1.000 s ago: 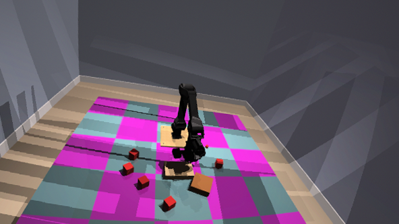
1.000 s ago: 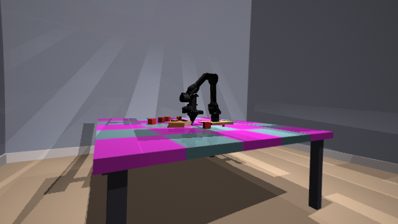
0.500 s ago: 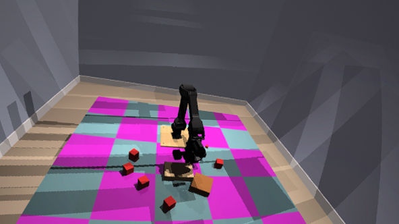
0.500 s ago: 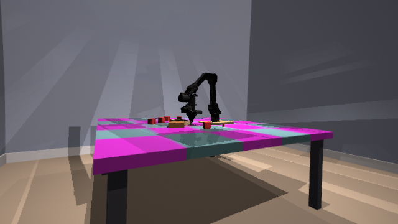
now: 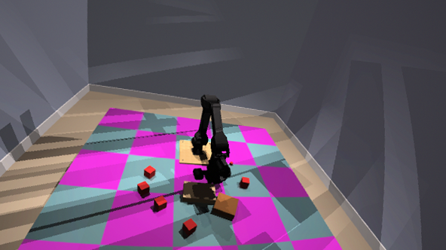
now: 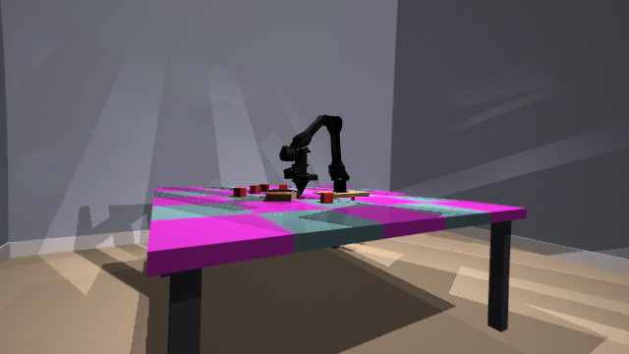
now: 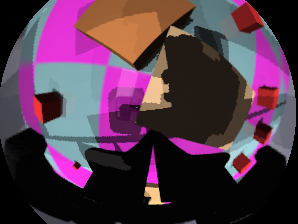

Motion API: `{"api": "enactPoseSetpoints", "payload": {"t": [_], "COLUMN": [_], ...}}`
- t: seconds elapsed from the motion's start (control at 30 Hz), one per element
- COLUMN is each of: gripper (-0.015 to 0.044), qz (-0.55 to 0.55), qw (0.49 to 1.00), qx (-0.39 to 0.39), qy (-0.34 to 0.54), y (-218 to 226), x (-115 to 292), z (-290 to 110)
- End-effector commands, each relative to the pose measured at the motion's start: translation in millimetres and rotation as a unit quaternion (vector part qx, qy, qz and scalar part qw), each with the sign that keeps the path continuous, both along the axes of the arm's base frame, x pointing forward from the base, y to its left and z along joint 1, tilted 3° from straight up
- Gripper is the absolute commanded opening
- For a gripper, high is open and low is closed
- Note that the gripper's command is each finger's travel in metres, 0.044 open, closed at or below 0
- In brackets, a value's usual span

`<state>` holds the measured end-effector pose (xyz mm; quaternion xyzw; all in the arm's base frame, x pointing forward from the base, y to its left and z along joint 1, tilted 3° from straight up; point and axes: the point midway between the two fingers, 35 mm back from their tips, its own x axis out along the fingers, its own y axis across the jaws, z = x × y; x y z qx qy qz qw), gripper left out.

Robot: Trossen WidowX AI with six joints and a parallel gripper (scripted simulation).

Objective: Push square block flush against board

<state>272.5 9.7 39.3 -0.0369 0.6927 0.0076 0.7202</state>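
Observation:
The orange-brown square block [image 5: 225, 205] [image 6: 278, 197] [image 7: 137, 25] lies flat on the table. The tan board [image 5: 199, 191] [image 7: 205, 95] lies flat beside it, largely in shadow. The two are at an angle to each other. One board corner is at or very near a side of the block, with a wedge-shaped gap between their sides; whether they touch I cannot tell. My gripper [image 6: 300, 193] [image 7: 153, 132] is shut and empty, pointing down low at the board's robot-side edge. Contact with the board is unclear. In the top view the arm hides the fingertips.
Red cubes [image 5: 149, 171] [image 5: 143, 188] [image 5: 160, 203] lie left of the board, and another red cube [image 5: 189, 227] lies in front. One more red cube [image 5: 244, 182] [image 6: 326, 198] [image 7: 49, 106] lies right of the arm, near a tiny red cube [image 5: 231, 163]. The arm stands on a light wooden plate [image 5: 184, 155].

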Motion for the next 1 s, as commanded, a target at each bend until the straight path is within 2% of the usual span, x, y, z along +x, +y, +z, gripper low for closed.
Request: {"api": "enactPoseSetpoints", "payload": {"t": [0.0,0.97], "gripper": [0.0000,0.0000], "qz": [0.002,0.002], "qw": [1.000,1.000], "qx": [-0.001,-0.001], "qy": [0.000,-0.001], "y": [-1.1,-3.5], "x": [3.5,23.0], "z": [0.0,1.5]}}
